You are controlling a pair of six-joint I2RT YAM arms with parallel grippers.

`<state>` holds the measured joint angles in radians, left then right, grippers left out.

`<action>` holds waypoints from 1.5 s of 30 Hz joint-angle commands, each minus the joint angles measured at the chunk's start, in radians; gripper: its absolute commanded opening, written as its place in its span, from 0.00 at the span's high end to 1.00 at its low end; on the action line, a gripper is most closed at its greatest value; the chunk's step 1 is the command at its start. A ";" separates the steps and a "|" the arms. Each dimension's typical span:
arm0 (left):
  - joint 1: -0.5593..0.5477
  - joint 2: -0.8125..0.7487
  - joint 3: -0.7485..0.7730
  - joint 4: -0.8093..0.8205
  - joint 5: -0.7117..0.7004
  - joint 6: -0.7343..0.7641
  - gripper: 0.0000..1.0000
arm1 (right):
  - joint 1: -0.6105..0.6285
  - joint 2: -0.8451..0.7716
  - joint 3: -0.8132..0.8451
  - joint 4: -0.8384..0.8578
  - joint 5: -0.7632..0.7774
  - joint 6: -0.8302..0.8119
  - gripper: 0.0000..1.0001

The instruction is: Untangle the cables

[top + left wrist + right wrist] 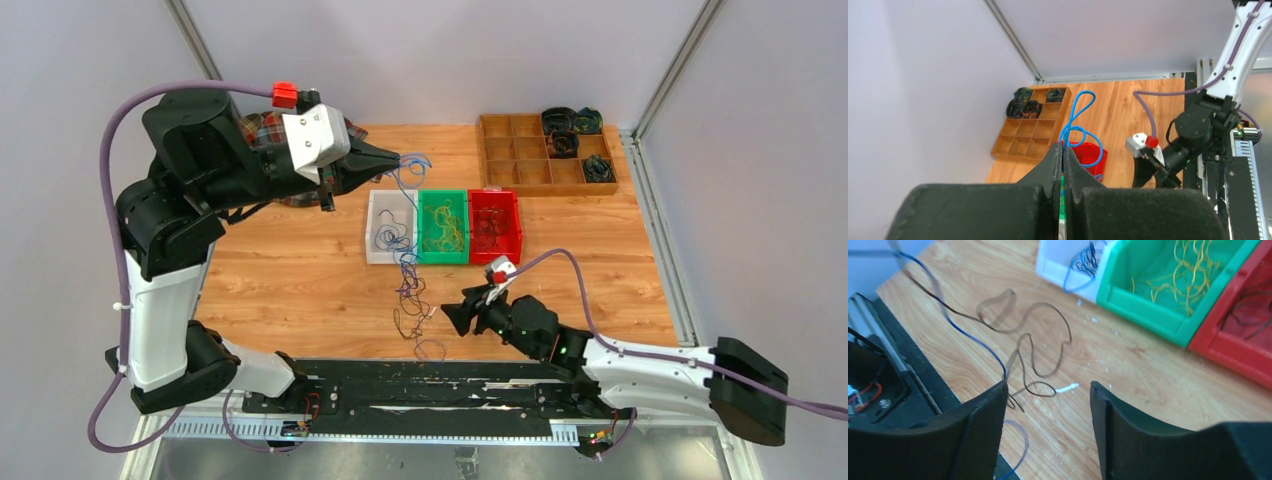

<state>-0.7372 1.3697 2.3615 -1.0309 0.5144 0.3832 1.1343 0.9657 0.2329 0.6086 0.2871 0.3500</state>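
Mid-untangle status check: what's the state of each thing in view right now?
Left gripper: shut on blue cable, raised.
Right gripper: open, low over table.
Blue cable: pinched, hanging to table.
Dark cable: tangled with blue, hanging above table.
White bin: wire loops inside.
Green bin: yellow cables inside.
Red bin: dark cables inside.

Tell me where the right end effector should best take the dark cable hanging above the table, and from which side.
Grip the dark cable at its small loop just ahead of the open right end effector, coming in level from the right with jaws astride the strand. It hangs above the table, so probably a side pinch works. Keep clear of the blue cable beside it.
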 commanded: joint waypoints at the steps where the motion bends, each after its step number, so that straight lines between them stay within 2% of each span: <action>1: -0.006 -0.006 -0.038 0.011 0.000 0.009 0.99 | 0.020 -0.127 0.086 -0.055 -0.052 -0.052 0.35; 3: -0.005 -0.006 -0.044 0.009 0.002 0.011 1.00 | 0.024 -0.154 0.144 -0.091 -0.089 -0.080 0.32; 10: -0.005 -0.011 -0.069 0.010 0.016 0.011 1.00 | 0.042 -0.146 0.374 -0.156 -0.155 -0.202 0.31; 17: -0.006 0.002 -0.072 0.011 0.034 0.011 1.00 | 0.041 0.027 0.577 -0.141 -0.141 -0.322 0.30; 20: -0.006 0.013 -0.052 0.011 0.042 0.006 1.00 | 0.030 0.120 0.611 -0.124 -0.106 -0.336 0.37; 27: -0.005 0.040 0.022 0.013 0.004 0.041 1.00 | -0.017 0.190 0.482 -0.016 -0.091 -0.259 0.66; 31: -0.006 0.064 0.066 0.067 -0.059 0.055 1.00 | -0.046 0.212 0.376 0.061 -0.054 -0.216 0.70; 37: -0.005 0.063 0.085 0.216 -0.141 0.073 1.00 | -0.060 0.244 0.291 0.091 -0.016 -0.177 0.75; 45: -0.005 0.029 0.010 0.297 -0.222 0.121 1.00 | -0.061 0.225 0.141 0.126 0.006 -0.098 0.75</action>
<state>-0.7372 1.4265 2.4107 -0.8070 0.3504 0.4679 1.0885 1.2098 0.4397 0.6823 0.2543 0.1928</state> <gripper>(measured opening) 0.014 0.249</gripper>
